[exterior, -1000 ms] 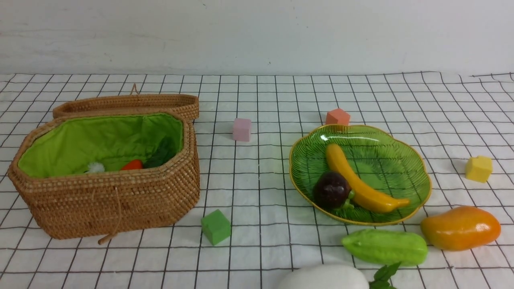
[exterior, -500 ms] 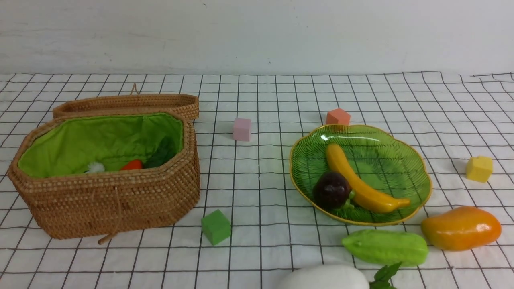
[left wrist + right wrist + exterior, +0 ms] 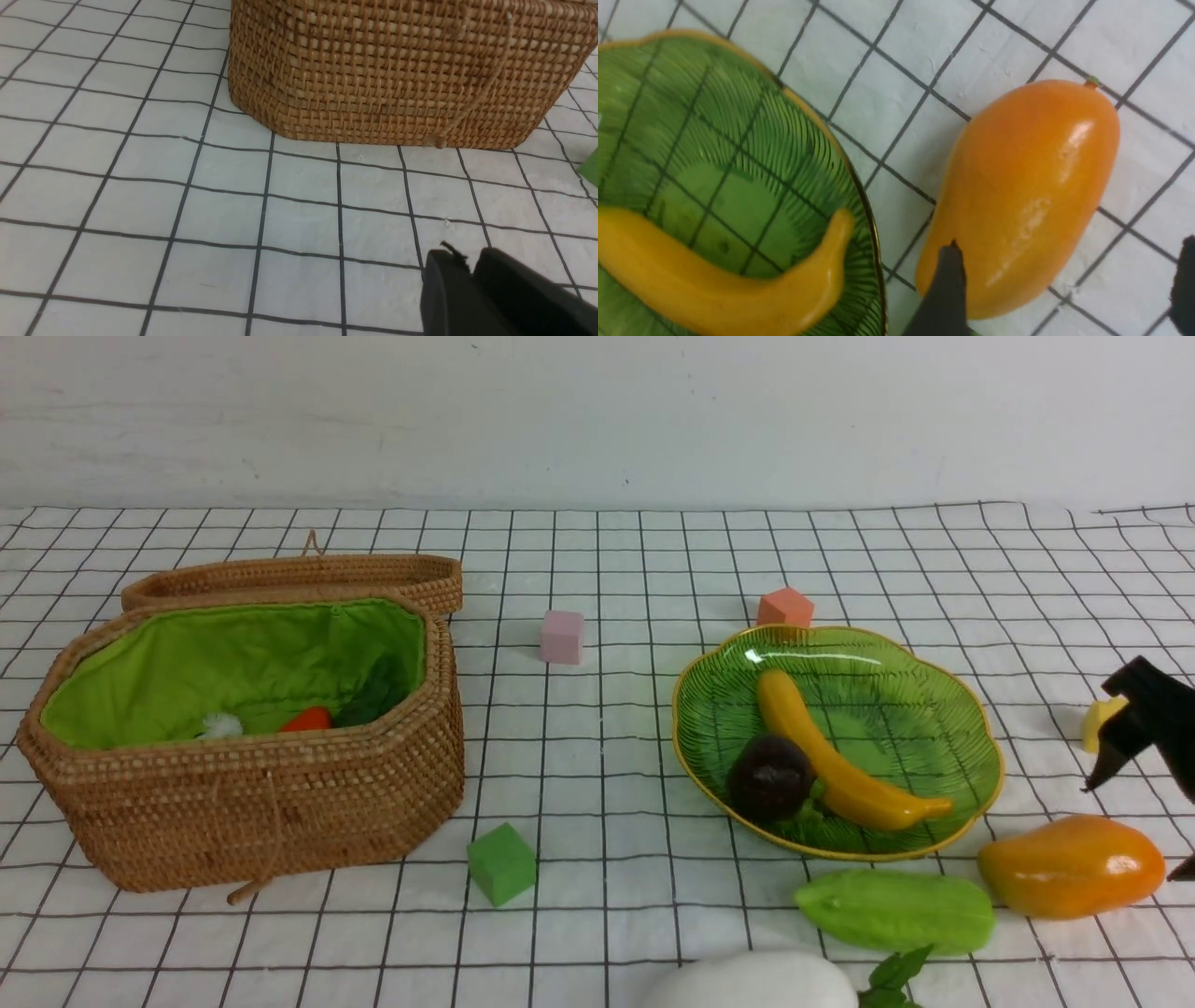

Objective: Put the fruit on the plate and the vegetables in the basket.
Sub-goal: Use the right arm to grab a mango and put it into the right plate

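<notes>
The banana [image 3: 840,765] and the mangosteen [image 3: 770,777] lie on the green plate [image 3: 896,672]. On the cloth in front of the plate are the mango [image 3: 1069,866], the green gourd [image 3: 896,910] and the white radish [image 3: 752,982]. The carrot [image 3: 308,719] lies inside the basket [image 3: 243,803]. My right gripper [image 3: 1131,833] comes in from the right edge, open above the mango. In the right wrist view this gripper [image 3: 1064,266] straddles the mango's [image 3: 1027,186] near end without touching it, beside the plate [image 3: 691,116]. My left gripper [image 3: 469,266] is shut and empty, low over the cloth before the basket [image 3: 397,70].
Foam cubes sit on the checked cloth: pink [image 3: 562,637], orange [image 3: 785,608], green [image 3: 502,863] and yellow [image 3: 1102,719], the last partly hidden behind my right gripper. The basket's lid [image 3: 299,577] lies folded back behind it.
My right gripper has come into the front view from the right edge and now stands open over the mango. The fruit, vegetables and cubes have not moved.
</notes>
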Available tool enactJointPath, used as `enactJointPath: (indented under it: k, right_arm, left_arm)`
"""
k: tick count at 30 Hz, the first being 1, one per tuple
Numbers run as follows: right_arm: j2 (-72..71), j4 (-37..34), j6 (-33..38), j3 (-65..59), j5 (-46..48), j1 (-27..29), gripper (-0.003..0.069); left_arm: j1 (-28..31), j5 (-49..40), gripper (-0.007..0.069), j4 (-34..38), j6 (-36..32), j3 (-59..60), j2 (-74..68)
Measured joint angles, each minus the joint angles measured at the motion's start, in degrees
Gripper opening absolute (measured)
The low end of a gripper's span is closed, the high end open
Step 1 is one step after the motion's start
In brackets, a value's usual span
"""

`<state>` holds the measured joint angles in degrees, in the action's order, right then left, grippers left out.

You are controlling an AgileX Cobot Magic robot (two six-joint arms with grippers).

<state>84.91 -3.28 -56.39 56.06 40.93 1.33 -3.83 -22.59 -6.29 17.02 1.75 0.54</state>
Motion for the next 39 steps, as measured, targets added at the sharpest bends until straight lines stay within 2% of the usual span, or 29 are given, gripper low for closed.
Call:
enactJointPath:
  k: [2,6,13,19,21,24,28,29,31,32,34,35,36,39]
  right_arm:
    - [2.64,0.38,-4.67,0.09,-2.11,0.0,0.0677]
    - [7.05,0.59,-8.1,0.15,-5.82,0.0,0.0665]
    - [13.25,1.11,-9.04,0.67,-6.56,0.0,0.06]
    - [10.48,4.71,-6.51,0.59,-5.82,0.0,0.0595]
    - [7.98,5.26,-4.54,0.57,-7.83,0.0,0.0595]
    - [0.62,6.1,2.58,0.57,-18.73,-0.72,0.0595]
    - [-2.26,6.69,10.32,1.88,-29.08,-3.91,0.0595]
    - [-1.96,6.93,14.58,2.98,-32.27,-6.31,0.0595]
    - [0.47,8.05,20.54,5.12,-33.62,-10.39,0.0595]
    - [0.47,8.05,21.17,5.34,-33.68,-10.75,0.0595]
    - [5.81,9.72,28.35,8.73,-32.08,-14.44,0.0595]
    - [6.76,9.93,28.82,9.02,-31.81,-14.63,0.0595]
    - [10.99,10.39,32.3,11.83,-29.37,-15.71,0.0595]
    - [16.53,11.34,34.15,14.77,-27.05,-15.94,0.0595]
  left_arm:
    - [0.0,0.0,0.0082,0.0,0.0,0.0,0.0]
    - [0.0,0.0,0.0087,0.0,0.0,0.0,0.0]
    - [0.0,0.0,0.0092,0.0,0.0,0.0,0.0]
    - [0.0,0.0,0.0096,0.0,0.0,0.0,0.0]
    - [0.0,0.0,0.0096,0.0,0.0,0.0,0.0]
    - [0.0,0.0,0.0096,0.0,0.0,0.0,0.0]
    - [0.0,0.0,0.0096,0.0,0.0,0.0,0.0]
    - [0.0,0.0,0.0097,0.0,0.0,0.0,0.0]
    - [0.0,0.0,0.01,0.0,0.0,0.0,0.0]
    - [0.0,0.0,0.01,0.0,0.0,0.0,0.0]
    - [0.0,0.0,0.0104,0.0,0.0,0.0,0.0]
    - [0.0,0.0,0.0105,0.0,0.0,0.0,0.0]
    - [0.0,0.0,0.0111,0.0,0.0,0.0,0.0]
    - [0.0,0.0,0.0113,0.0,0.0,0.0,0.0]
